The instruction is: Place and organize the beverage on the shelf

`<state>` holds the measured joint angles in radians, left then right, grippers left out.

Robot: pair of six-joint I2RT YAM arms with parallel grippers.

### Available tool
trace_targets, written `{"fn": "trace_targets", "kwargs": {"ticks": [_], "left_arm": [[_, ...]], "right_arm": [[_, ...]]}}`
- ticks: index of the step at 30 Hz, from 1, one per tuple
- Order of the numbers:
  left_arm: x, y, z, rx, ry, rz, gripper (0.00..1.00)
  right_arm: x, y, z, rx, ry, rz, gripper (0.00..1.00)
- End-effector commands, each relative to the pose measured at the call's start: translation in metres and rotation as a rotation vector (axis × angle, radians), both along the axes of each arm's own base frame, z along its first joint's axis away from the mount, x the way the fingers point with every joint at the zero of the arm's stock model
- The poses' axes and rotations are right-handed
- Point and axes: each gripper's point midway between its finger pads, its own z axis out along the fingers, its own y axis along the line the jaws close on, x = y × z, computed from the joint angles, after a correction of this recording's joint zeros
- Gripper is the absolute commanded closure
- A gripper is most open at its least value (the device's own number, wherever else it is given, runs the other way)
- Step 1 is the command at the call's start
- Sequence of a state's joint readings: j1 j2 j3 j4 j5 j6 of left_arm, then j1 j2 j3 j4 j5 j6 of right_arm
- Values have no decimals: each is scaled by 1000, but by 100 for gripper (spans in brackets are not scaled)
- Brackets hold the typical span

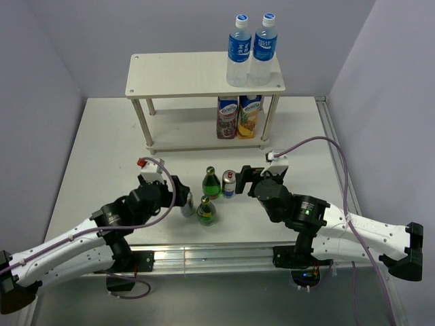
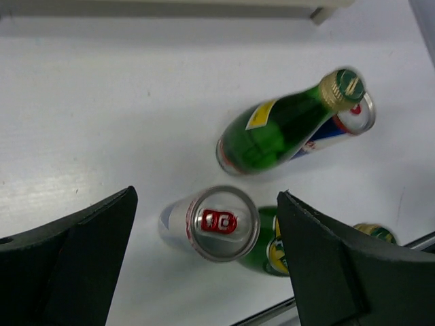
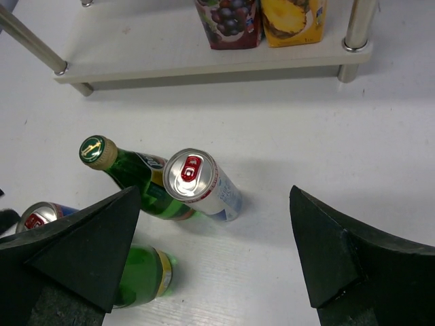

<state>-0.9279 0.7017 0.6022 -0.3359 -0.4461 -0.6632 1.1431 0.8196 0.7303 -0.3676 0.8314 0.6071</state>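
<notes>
The shelf (image 1: 204, 85) stands at the far middle of the white table (image 1: 102, 149), close to the back wall (image 1: 170, 27), with pale wood-grain boards on thin white legs. Two water bottles (image 1: 239, 51) stand at the right end of its top board, with two juice cartons (image 1: 238, 117) below them; the boards' left parts show bare wood. Open tabletop lies between the shelf and me, then two green bottles (image 1: 211, 183) and a can (image 1: 229, 183) stand clustered. My left claw (image 2: 207, 204) is spread above a silver can (image 2: 223, 223) without touching it. My right claw (image 3: 214, 193) gapes wide beside the cluster, holding nothing.
</notes>
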Motion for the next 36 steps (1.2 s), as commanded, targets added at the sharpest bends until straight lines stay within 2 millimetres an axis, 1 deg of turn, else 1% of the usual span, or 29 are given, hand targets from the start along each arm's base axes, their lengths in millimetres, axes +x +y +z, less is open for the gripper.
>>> {"fn": "trace_targets", "kwargs": {"ticks": [1, 6, 11, 13, 14, 15, 16, 18, 19, 20, 23, 24, 26, 28, 29, 30, 31, 33, 34, 36], "left_arm": [[-4, -4, -2, -67, -43, 67, 10], [-23, -15, -22, -33, -57, 34, 10], [-26, -23, -39, -18, -54, 29, 10], [-23, -26, -49, -7, -51, 42, 10], [-21, -23, -54, 8, -56, 62, 10], [-17, -23, -54, 6, -66, 83, 10], [-15, -22, -61, 26, -63, 107, 11], [-8, -16, -56, 37, -92, 179, 11], [-6, -14, -60, 60, -91, 205, 10], [-1, -11, -55, 65, -114, 244, 10], [6, -14, -53, 101, -143, 264, 12], [7, -15, -59, 138, -146, 258, 13], [9, -19, -60, 146, -148, 266, 16], [10, -19, -68, 178, -144, 272, 19], [10, -19, -70, 184, -141, 272, 25], [12, -23, -69, 163, -144, 275, 28], [11, -23, -70, 160, -142, 273, 36], [11, -24, -70, 155, -142, 271, 45], [11, -24, -68, 155, -143, 267, 64], [11, -23, -60, 161, -146, 267, 90]], "right_arm": [[0, -9, 3, 40, -11, -47, 3], [-1, -15, -3, 21, -13, -62, 3], [-2, -18, -9, 23, -12, -68, 3], [-2, -18, -11, 23, -10, -69, 2], [-1, -17, -14, 19, -8, -69, 2], [-1, -16, -14, 21, -9, -66, 2], [-1, -15, -17, 17, -6, -66, 2], [0, -14, -22, 8, -4, -67, 2], [1, -13, -25, 1, 2, -69, 2], [1, -12, -26, -2, 4, -71, 2], [1, -11, -31, -7, 13, -71, 2], [1, -11, -31, -7, 14, -72, 2], [0, -12, -32, -4, 13, -74, 2], [0, -14, -33, -6, 13, -75, 2], [0, -14, -34, -7, 11, -76, 2], [0, -15, -34, -8, 12, -78, 2], [0, -16, -34, -10, 10, -81, 2], [0, -16, -35, -14, 13, -81, 2], [0, -17, -35, -16, 12, -83, 2], [-1, -17, -36, -15, 13, -82, 2]]}}
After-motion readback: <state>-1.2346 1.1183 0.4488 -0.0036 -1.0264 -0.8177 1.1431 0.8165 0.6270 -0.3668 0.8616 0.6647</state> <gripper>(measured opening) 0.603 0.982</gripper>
